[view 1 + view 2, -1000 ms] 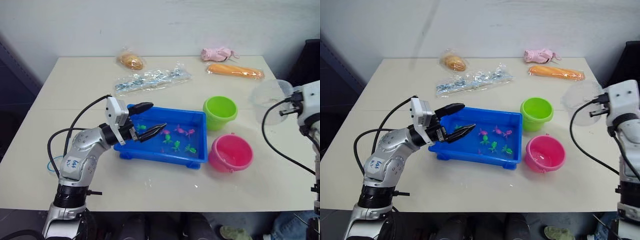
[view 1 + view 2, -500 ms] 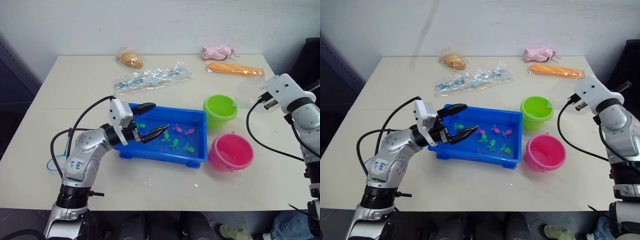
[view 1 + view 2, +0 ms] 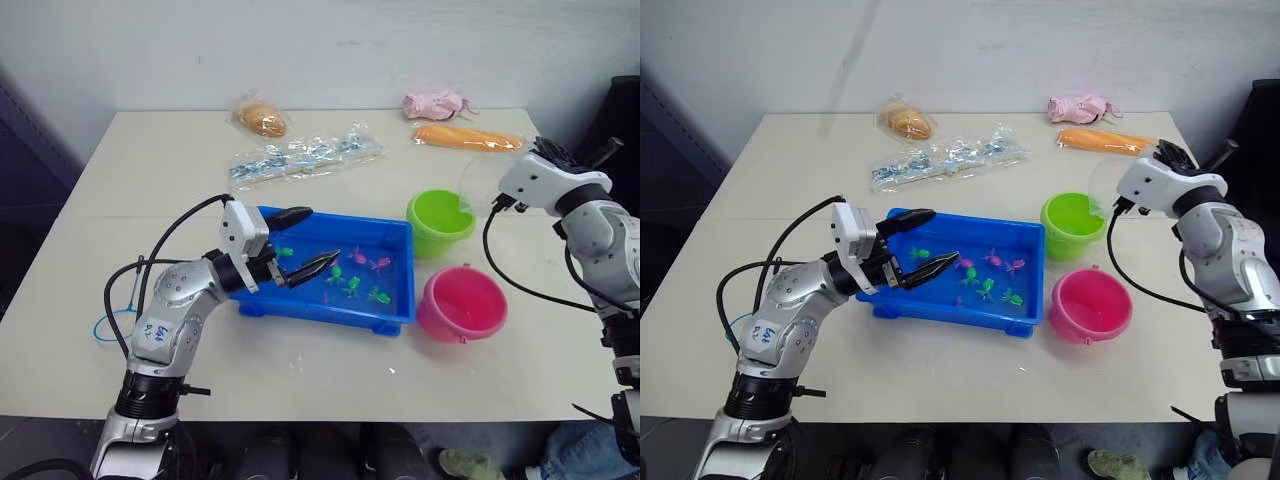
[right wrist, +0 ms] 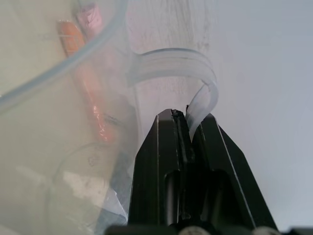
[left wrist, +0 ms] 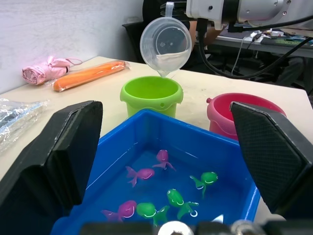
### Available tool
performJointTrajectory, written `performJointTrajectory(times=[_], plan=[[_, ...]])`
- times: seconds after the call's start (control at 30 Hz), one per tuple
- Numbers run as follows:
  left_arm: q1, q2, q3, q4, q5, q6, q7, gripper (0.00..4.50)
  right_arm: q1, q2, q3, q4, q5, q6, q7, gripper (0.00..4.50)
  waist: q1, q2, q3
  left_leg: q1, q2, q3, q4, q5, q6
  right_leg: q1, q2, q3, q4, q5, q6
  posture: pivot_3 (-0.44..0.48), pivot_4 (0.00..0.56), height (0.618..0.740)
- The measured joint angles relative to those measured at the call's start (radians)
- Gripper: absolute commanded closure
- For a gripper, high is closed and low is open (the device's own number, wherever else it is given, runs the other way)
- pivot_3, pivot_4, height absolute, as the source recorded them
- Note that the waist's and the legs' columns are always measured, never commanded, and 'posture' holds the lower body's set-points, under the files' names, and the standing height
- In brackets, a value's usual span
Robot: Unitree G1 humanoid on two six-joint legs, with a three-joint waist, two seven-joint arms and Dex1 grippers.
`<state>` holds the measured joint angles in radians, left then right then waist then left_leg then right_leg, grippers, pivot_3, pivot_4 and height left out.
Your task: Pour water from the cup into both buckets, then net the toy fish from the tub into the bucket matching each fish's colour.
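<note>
My right gripper (image 3: 545, 152) is shut on the handle (image 4: 195, 93) of the clear cup (image 3: 480, 185). The cup is tipped with its lip over the lime green bucket (image 3: 440, 222), and water lies pooled toward the lip (image 5: 165, 61). The pink bucket (image 3: 462, 303) stands just in front of the green one. Several pink and green toy fish (image 3: 352, 285) float in the blue tub (image 3: 330, 305). My left gripper (image 3: 318, 235) hangs open over the tub's left end with nothing in it. The net's blue hoop (image 3: 98, 328) lies at the table's left, partly behind my left arm.
Along the table's far side lie a bagged bun (image 3: 262, 120), a clear crinkled packet (image 3: 300, 155), a long orange packet (image 3: 468, 137) and a pink bundle (image 3: 435, 103). The table's front edge runs well below the tub and the pink bucket.
My right arm has swung the cup in from the far right to above the green bucket and tipped it over. The left gripper has barely moved.
</note>
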<state>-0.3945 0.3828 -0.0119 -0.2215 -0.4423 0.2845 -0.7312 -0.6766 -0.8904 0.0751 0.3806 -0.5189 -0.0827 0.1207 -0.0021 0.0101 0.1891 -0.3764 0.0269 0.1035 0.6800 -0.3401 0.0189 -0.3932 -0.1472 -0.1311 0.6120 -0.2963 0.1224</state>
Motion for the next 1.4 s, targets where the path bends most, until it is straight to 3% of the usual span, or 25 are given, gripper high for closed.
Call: performJointTrajectory(times=[0.53, 1.17, 1.3, 1.4], plan=[[0.026, 0.001, -0.01, -0.042, -0.001, 0.008, -0.006, 0.0, -0.053, -0.012, 0.074, 0.059, -0.153, -0.097, -0.065, 4.47, -0.001, 0.0, 0.0, 0.0, 0.0, 0.0, 0.0, 0.0, 0.0, 0.0, 0.0, 0.0, 0.0, 0.0, 0.0, 0.0, 0.15, 0.74], [0.027, -0.018, -0.017, -0.039, 0.007, -0.003, -0.002, 0.0, -0.064, -0.04, 0.074, 0.091, -0.207, -0.203, -0.193, 4.47, -0.002, 0.0, 0.0, 0.0, 0.0, 0.0, 0.001, 0.0, 0.0, 0.0, 0.0, 0.0, 0.001, 0.0, 0.0, 0.0, 0.15, 0.74], [0.026, -0.027, -0.017, -0.037, 0.011, -0.012, 0.0, 0.0, -0.054, -0.021, 0.042, 0.091, -0.142, -0.194, -0.169, 4.47, -0.001, 0.0, 0.0, 0.0, 0.0, 0.0, 0.001, 0.0, 0.0, 0.0, 0.0, 0.0, 0.001, 0.0, 0.0, 0.0, 0.15, 0.74], [0.026, -0.027, -0.017, -0.036, 0.012, -0.014, -0.001, 0.0, -0.036, 0.058, -0.058, 0.09, 0.03, -0.141, -0.108, 4.47, -0.001, 0.0, 0.0, 0.0, 0.0, 0.0, 0.001, 0.0, 0.0, 0.001, 0.0, 0.0, 0.001, 0.0, 0.0, 0.0, 0.15, 0.74]])
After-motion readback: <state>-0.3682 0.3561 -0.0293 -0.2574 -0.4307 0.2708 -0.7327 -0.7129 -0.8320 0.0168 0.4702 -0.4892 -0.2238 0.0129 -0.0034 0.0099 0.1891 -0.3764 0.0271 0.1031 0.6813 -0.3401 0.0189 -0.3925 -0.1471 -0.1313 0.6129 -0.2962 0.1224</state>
